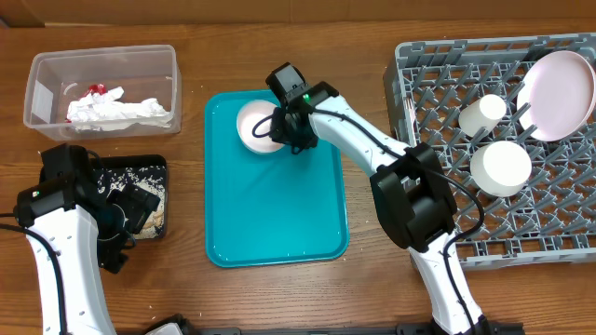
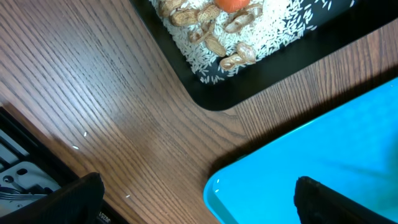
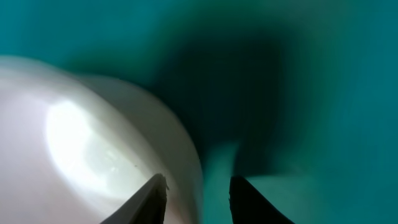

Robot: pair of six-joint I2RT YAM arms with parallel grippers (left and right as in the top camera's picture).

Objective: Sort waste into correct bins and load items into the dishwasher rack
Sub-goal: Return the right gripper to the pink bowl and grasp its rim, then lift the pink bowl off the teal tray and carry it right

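- bowl (image 1: 253, 126) sits upright on the upper part of the teal tray (image 1: 279, 219) and looks empty
- right arm comes up from the near table edge with its elbow just beside the rack (image 1: 559, 233); forearm stretches up-left over the teal tray
- right gripper (image 1: 284, 126) points down at the bowl's right rim
- right wrist view: one finger (image 3: 149, 199) is inside the bowl, the other outside, rim between them; a strip of teal shows between rim and outer finger, so can't tell if they pinch it
- left arm is bent at the table's left side, wrist over the black tray (image 2: 208, 102)
- left gripper (image 2: 198, 186) hangs high over the right part of the black tray; fingers spread wide, holding nothing
- black tray holds rice (image 2: 280, 31), peanuts (image 2: 239, 56) and a carrot (image 2: 233, 3) cut off by the frame edge
- clear tub (image 1: 37, 93), top left, holds napkins (image 1: 116, 110) and a red wrapper (image 1: 93, 89)
- rack holds a plate (image 1: 563, 93) leaning at the top right, a cup (image 1: 481, 113) just left of it and a second bowl (image 1: 500, 167) below the cup
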